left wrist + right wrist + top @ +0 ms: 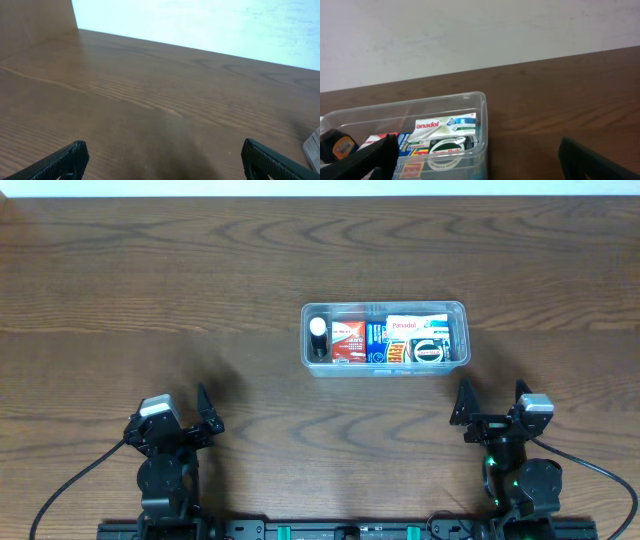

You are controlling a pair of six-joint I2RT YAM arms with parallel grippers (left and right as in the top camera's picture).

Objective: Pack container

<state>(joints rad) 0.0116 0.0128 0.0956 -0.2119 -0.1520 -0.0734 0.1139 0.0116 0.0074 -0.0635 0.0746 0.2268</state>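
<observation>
The clear plastic container sits on the wooden table right of centre. It holds a small dark bottle with a white cap, a red box, a blue box, a white Panadol box and a green box with a round white logo. In the right wrist view the container is ahead and left, with the Panadol box and green box inside. My left gripper is open and empty near the front left. My right gripper is open and empty in front of the container. Both show open in the wrist views.
The table's far edge meets a white wall. A sliver of the container's corner shows at the right edge of the left wrist view. Black cables run from both grippers to the front edge.
</observation>
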